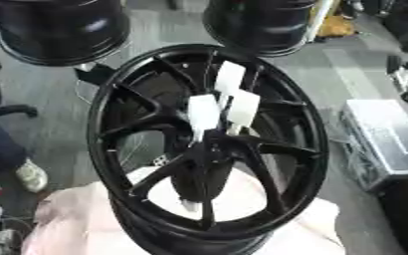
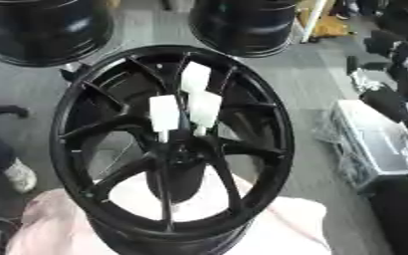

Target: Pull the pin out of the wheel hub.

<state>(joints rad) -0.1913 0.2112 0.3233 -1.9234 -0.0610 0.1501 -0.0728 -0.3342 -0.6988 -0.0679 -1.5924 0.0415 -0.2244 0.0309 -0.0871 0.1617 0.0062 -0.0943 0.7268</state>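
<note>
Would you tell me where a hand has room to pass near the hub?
Gaps between the spokes of the black wheel are open, widest low over the pale cloth. The centre is crowded: three white pins stand close together there. The right robot hand shows at the right edge.

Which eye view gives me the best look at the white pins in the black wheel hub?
The left eye view: the three white block-headed pins stand near the picture's middle, above the centre of the black spoked wheel hub. The right eye view shows the same three pins, shifted left. The right robot hand shows at the right edge of both views.

Three white pins (image 1: 204, 113) stand upright in the black wheel hub (image 1: 209, 149).
</note>
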